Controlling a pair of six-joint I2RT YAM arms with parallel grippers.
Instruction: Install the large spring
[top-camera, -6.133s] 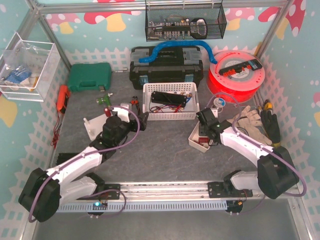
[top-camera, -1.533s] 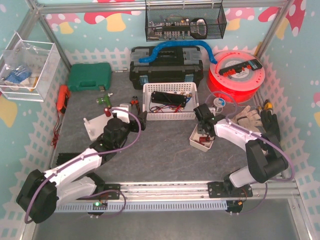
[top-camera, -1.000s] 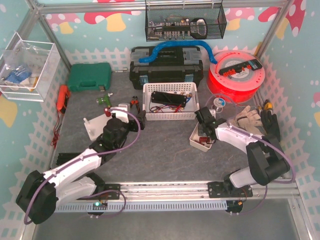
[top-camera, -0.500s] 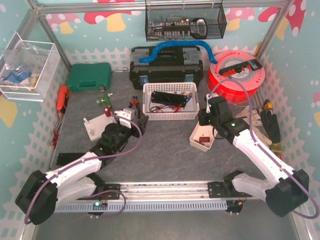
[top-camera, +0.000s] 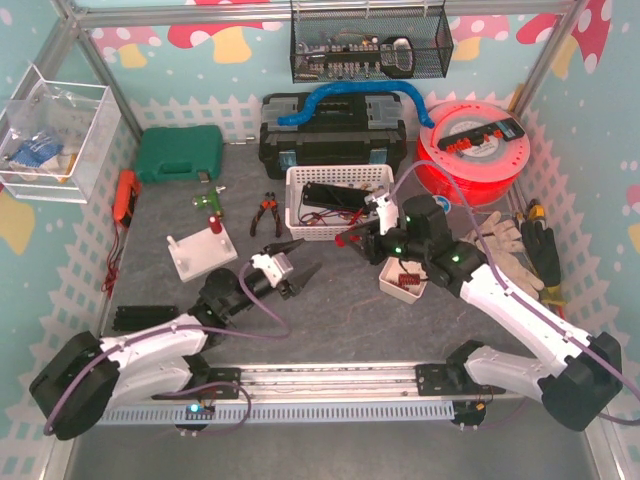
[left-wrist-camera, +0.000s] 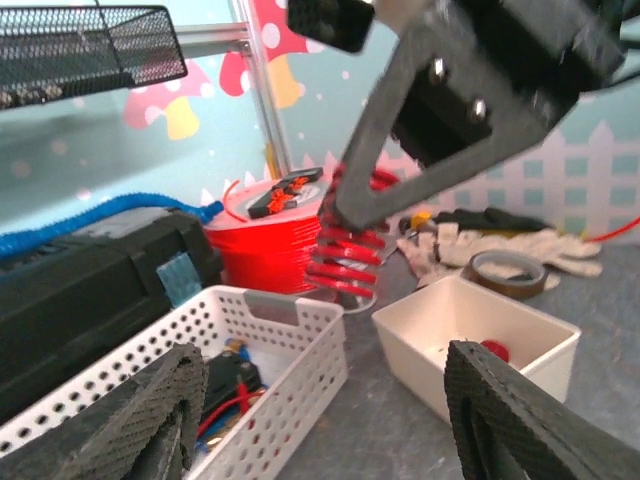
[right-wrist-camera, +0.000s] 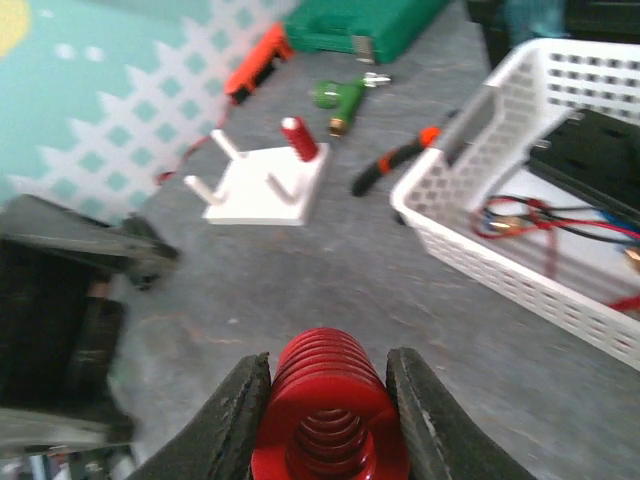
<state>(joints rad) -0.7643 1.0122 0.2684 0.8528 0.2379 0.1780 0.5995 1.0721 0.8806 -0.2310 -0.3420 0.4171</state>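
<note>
My right gripper (top-camera: 352, 240) is shut on the large red spring (right-wrist-camera: 328, 415) and holds it above the table, pointing left; the spring also shows in the left wrist view (left-wrist-camera: 347, 261) and the top view (top-camera: 350, 240). The white peg base (top-camera: 202, 252) lies at the left, with a small red spring on one peg (right-wrist-camera: 298, 138) and bare white pegs beside it. My left gripper (top-camera: 297, 266) is open and empty, high over the table, facing the right arm.
A white perforated basket (top-camera: 340, 203) with cables stands behind. A small white box (top-camera: 405, 278) with red parts sits under the right arm. Red-handled pliers (top-camera: 265, 211), a green tool (top-camera: 208, 201), gloves (top-camera: 505, 238), a red filament spool (top-camera: 470, 150) and toolboxes line the back.
My right arm has lifted from the white box and swung left with the large spring in its jaws. My left arm has pulled back from the peg base and turned right.
</note>
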